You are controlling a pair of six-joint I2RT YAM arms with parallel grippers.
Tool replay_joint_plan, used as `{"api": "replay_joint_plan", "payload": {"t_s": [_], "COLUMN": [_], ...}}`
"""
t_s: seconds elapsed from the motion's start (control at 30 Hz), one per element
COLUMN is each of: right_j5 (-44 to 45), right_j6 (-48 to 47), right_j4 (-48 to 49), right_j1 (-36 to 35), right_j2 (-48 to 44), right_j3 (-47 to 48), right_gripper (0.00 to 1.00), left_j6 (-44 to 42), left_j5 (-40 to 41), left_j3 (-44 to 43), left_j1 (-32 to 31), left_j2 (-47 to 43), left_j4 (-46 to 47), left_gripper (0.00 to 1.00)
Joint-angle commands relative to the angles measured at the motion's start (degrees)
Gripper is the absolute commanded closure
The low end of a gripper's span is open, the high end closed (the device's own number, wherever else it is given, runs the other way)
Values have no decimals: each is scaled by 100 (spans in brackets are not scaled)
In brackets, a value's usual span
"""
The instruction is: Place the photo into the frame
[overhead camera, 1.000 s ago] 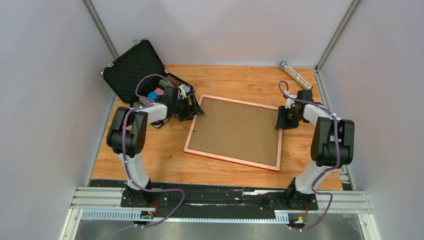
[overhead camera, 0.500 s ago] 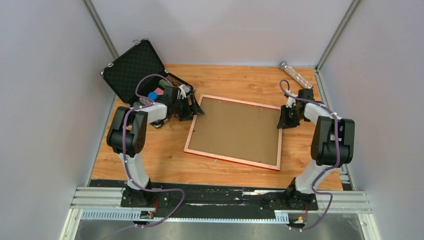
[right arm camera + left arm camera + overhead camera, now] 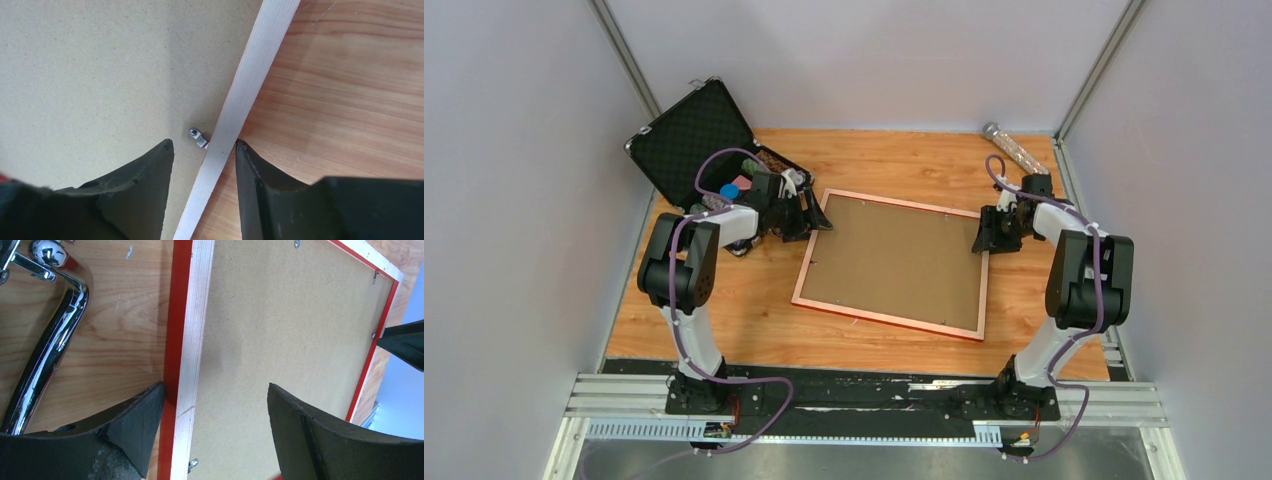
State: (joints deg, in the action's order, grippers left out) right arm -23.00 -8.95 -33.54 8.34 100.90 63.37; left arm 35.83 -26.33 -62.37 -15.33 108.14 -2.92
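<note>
The frame (image 3: 889,321) lies flat mid-table with its pinkish-copper face up, and a brown backing board (image 3: 894,262) fills it. The photo is hidden. My left gripper (image 3: 816,222) is open at the frame's far-left corner. In the left wrist view it (image 3: 215,386) straddles the frame's left rail (image 3: 192,330), one finger outside it and one over the board (image 3: 280,315). My right gripper (image 3: 982,238) is at the far-right corner. Its jaws (image 3: 203,142) stand open astride the right rail (image 3: 255,65), with a small metal tab (image 3: 197,135) just ahead of the gap.
A black foam-lined case (image 3: 694,135) stands open at the back left with small items in it, and its chrome handle (image 3: 55,340) lies close to my left gripper. A clear tube (image 3: 1016,150) lies at the back right. Grey walls enclose the table.
My right gripper has crept a little farther along the frame's right rail toward the far corner. The left arm and the frame have not moved.
</note>
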Motion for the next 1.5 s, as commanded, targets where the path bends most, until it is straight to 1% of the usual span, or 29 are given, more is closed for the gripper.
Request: {"api": "replay_joint_plan", "payload": {"t_s": [0.0, 0.4, 0.7, 1.0, 1.17, 1.47], "right_j5": [-189, 210, 234, 215, 255, 226], "right_j6": [63, -401, -515, -553, -611, -725], "right_j4": [139, 133, 133, 130, 135, 137], "right_j1": [-25, -26, -26, -25, -34, -25], "right_j2": [27, -128, -46, 13, 35, 87], "right_j3": [196, -34, -1, -9, -48, -62], "right_gripper": [54, 62, 67, 68, 65, 65], "left_j6": [-169, -163, -172, -160, -164, -171], "left_j5": [266, 242, 209, 198, 193, 186], "left_j3": [83, 63, 54, 39, 36, 16], "left_j1": [-5, -4, -5, -5, -3, -5], "left_j2": [322, 361, 364, 387, 398, 410], "left_j4": [-705, -696, -702, -708, -712, -719], "left_gripper": [16, 16, 16, 16, 16, 16]}}
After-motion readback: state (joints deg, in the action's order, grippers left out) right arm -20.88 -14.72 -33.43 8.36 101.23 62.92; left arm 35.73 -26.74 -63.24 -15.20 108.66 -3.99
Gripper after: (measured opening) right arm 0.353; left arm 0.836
